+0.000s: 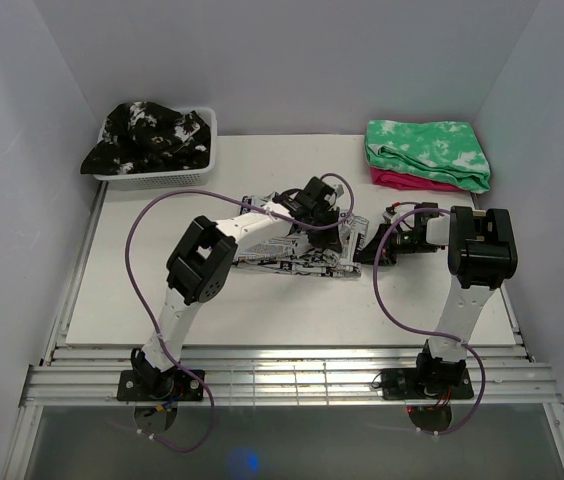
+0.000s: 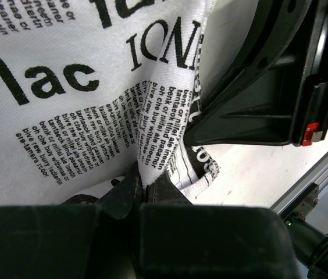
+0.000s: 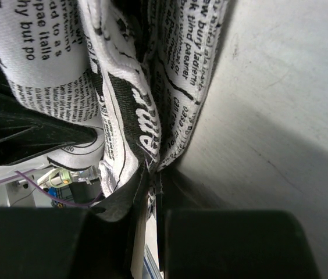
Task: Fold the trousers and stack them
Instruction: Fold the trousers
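Observation:
The trousers (image 1: 282, 250), white cloth printed with black newspaper text, lie bunched in the middle of the white table (image 1: 262, 310). My left gripper (image 1: 340, 222) reaches over them to their right end. In the left wrist view it (image 2: 146, 185) is shut on a pinched fold of the trousers (image 2: 65, 87). My right gripper (image 1: 370, 250) comes in from the right at that same end, close to the left one. The right wrist view shows it (image 3: 152, 174) shut on a hemmed edge of the trousers (image 3: 123, 87), low over the table (image 3: 280, 116).
A white basket (image 1: 162, 180) at the back left holds a black garment with white splotches (image 1: 147, 135). A folded green-and-white cloth (image 1: 427, 150) lies on a pink one (image 1: 402, 180) at the back right. White walls close in three sides. Metal rails (image 1: 292, 375) run along the near edge.

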`<action>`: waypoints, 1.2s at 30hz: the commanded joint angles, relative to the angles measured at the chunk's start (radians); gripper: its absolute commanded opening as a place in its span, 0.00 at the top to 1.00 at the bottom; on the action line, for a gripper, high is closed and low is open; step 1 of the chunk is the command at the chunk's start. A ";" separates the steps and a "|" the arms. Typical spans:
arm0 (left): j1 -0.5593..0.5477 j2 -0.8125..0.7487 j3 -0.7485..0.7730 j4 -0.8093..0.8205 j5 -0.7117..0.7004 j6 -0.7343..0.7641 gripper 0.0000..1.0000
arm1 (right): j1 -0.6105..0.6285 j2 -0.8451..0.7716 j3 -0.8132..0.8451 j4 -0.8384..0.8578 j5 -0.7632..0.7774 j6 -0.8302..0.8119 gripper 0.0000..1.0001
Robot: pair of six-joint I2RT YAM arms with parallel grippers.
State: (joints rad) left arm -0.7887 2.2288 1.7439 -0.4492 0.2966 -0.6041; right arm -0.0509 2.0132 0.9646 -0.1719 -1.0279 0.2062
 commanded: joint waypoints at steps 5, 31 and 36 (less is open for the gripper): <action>-0.021 -0.107 0.031 -0.006 0.058 -0.063 1.00 | 0.010 -0.001 -0.023 0.015 0.049 -0.025 0.92; 0.034 -0.151 -0.006 0.009 0.108 0.006 0.13 | -0.015 -0.082 0.063 -0.149 0.032 -0.146 0.75; 0.120 -0.290 -0.133 -0.025 0.121 0.067 0.13 | -0.063 -0.175 0.115 -0.285 0.028 -0.200 0.61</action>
State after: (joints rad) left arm -0.7307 2.1132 1.6608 -0.4541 0.4034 -0.5991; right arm -0.0818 1.9312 1.0203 -0.3466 -0.9955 0.0692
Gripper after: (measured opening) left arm 0.866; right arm 0.362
